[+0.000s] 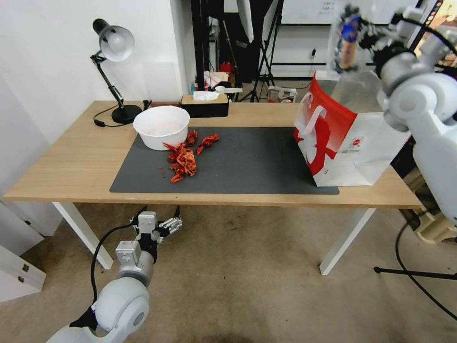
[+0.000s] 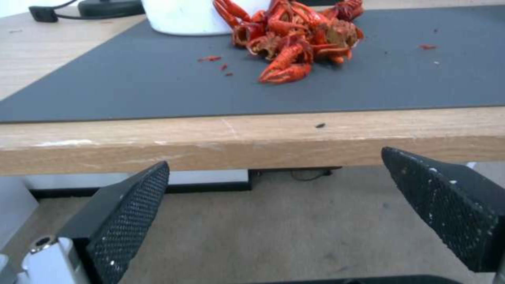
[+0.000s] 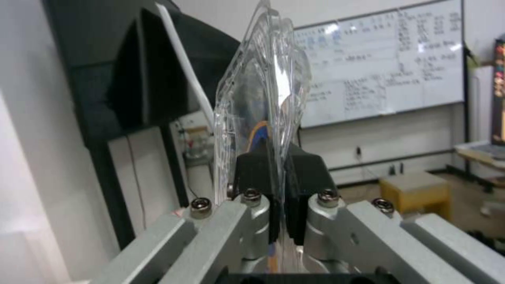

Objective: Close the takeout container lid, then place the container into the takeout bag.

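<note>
Pinching the container [image 3: 263,106] edge-on in the right gripper [image 3: 279,185] jaws, long axis running up and down across them; left gripper [image 2: 274,205] jaws spread.

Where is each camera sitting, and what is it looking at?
Head view: up on the robot's head, looking down at the table, takeout bag and both arms; the right gripper holds the container above the bag.
Left wrist view: low before the table edge, facing the crayfish; the open left gripper shows.
Right wrist view: up high, facing a whiteboard; its fingers pinch the container.
Shared: head and left wrist views both show crayfish, white bowl.
</note>
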You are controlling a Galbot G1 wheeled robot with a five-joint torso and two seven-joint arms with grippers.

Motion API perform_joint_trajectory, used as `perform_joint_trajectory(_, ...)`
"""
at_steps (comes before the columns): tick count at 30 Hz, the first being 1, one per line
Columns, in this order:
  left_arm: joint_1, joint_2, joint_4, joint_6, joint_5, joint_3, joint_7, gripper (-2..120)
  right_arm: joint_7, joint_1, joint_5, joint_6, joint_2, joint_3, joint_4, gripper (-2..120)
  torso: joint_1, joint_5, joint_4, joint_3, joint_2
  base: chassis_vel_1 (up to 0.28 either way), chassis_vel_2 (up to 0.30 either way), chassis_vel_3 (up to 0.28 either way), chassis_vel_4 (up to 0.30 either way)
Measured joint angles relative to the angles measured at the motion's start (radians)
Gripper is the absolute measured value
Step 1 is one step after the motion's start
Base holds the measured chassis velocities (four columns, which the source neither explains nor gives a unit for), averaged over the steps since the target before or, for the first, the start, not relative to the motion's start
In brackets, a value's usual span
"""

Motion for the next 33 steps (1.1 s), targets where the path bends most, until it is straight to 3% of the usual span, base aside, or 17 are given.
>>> perform_joint_trajectory(8, -0.017, 0.002, 0.011, 0.008, -0.011, 0.014, 0.000, 100, 0.009, -0.104, 0.022, -0.012, -0.014, 0.052, 0.023, 0, 0.000, -0.0007, 0.0000, 0.000, 0.000, 0.000, 0.000, 0.000, 0.000)
perform_joint_trajectory(18, -0.016, -0.001, 0.008, 0.014, -0.010, 0.020, 0.011, 100, 0.050, -0.161, 0.043, -0.042, 0.000, 0.058, 0.030, 39, 0.000, -0.0004, 0.0001, 0.000, 0.000, 0.000, 0.000, 0.000, 0.000)
perform_joint_trajectory(24, -0.023, 0.001, -0.001, 0.023, -0.010, 0.021, 0.014, 100, 0.049, -0.178, 0.014, -0.042, 0.001, 0.061, 0.034, 55, 0.000, -0.0005, 0.0001, 0.000, 0.000, 0.000, 0.000, 0.000, 0.000)
perform_joint_trajectory(26, -0.028, 0.004, -0.001, 0.025, -0.012, 0.019, 0.013, 100, 0.026, -0.191, 0.004, -0.026, -0.004, 0.066, 0.043, 67, 0.000, -0.0004, -0.0001, 0.000, 0.000, 0.000, 0.000, 0.000, 0.000)
perform_joint_trajectory(28, -0.028, 0.004, -0.001, 0.026, -0.014, 0.016, 0.013, 100, 0.007, -0.198, 0.002, -0.011, -0.008, 0.067, 0.051, 70, 0.000, -0.0004, -0.0001, 0.000, 0.000, 0.000, 0.000, 0.000, 0.000)
perform_joint_trajectory(33, -0.020, 0.002, -0.003, 0.025, -0.015, 0.010, 0.018, 100, -0.069, -0.224, -0.024, 0.046, -0.028, 0.072, 0.109, 92, 0.000, -0.0006, 0.0001, 0.000, 0.000, 0.000, 0.000, 0.000, 0.000)
